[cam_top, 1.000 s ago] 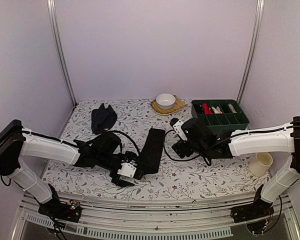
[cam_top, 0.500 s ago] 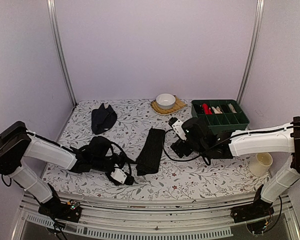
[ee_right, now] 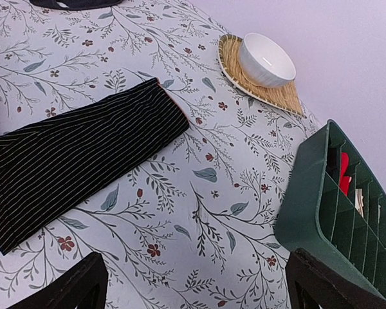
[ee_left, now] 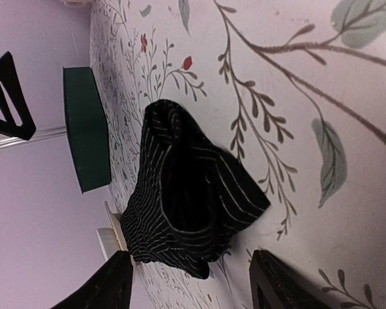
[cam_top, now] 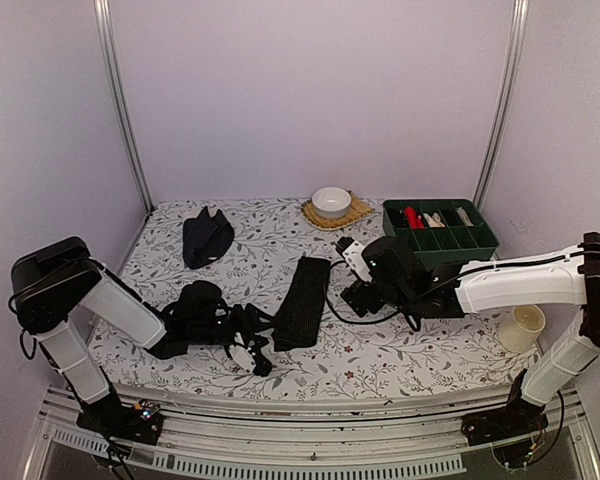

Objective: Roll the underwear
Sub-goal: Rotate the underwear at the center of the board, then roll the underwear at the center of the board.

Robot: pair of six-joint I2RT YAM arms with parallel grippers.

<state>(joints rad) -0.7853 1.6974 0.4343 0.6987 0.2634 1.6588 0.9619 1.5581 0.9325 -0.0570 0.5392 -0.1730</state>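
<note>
Black striped underwear [cam_top: 302, 300] lies folded long in the middle of the table [cam_top: 410, 350]. Its near end is just in front of the left gripper [ee_left: 190, 264], whose fingers are apart and hold nothing. The right gripper [ee_right: 196, 254] hangs beside the cloth, spread wide.

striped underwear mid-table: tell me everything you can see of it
The striped underwear is soft black cloth with thin pale pinstripes, folded into a long narrow strip. It lies on the floral tablecloth about mid-table, running from far to near, and is not rolled yet. The far part lies flat. In the left wrist view the near end is bunched and lifted into a loose fold. The left gripper, jaws apart, sits right at that end. Whether it touches the cloth cannot be told.
</note>
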